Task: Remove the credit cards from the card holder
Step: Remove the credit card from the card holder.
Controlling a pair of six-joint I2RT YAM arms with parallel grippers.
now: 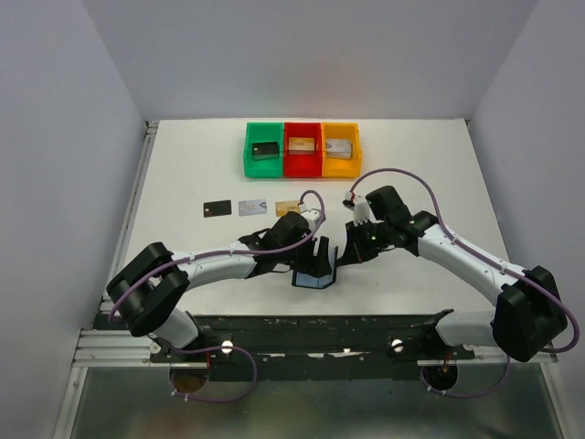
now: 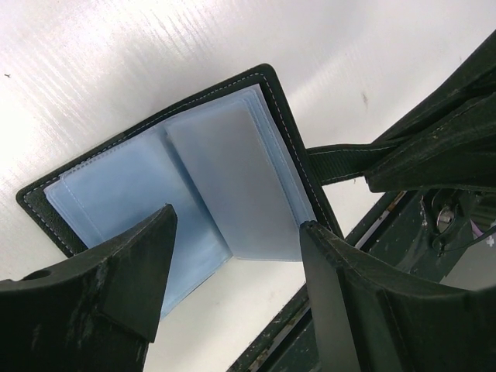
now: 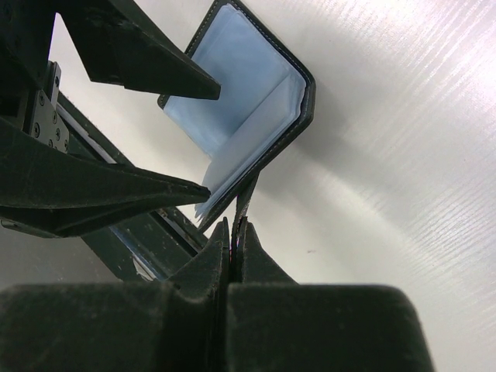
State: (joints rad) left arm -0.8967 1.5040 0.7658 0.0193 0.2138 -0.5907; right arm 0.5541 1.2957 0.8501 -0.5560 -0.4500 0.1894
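The black card holder (image 1: 313, 276) is held partly open, its blue-grey sleeves showing in the left wrist view (image 2: 194, 170) and the right wrist view (image 3: 240, 101). My right gripper (image 3: 235, 232) is shut on the holder's thin black strap (image 3: 246, 198) at its right edge; it also shows in the top view (image 1: 347, 252). My left gripper (image 2: 236, 232) is open and empty just above the sleeves, and shows in the top view (image 1: 315, 256). Three credit cards lie in a row behind: black (image 1: 217, 209), silver-grey (image 1: 252, 208), tan-gold (image 1: 286, 205). More cards are visible in the bins.
Green (image 1: 264, 165), red (image 1: 303, 166) and yellow (image 1: 339, 166) bins stand side by side at the back, each with a card inside. The dark rail of the table's near edge (image 2: 403, 232) runs just in front of the holder.
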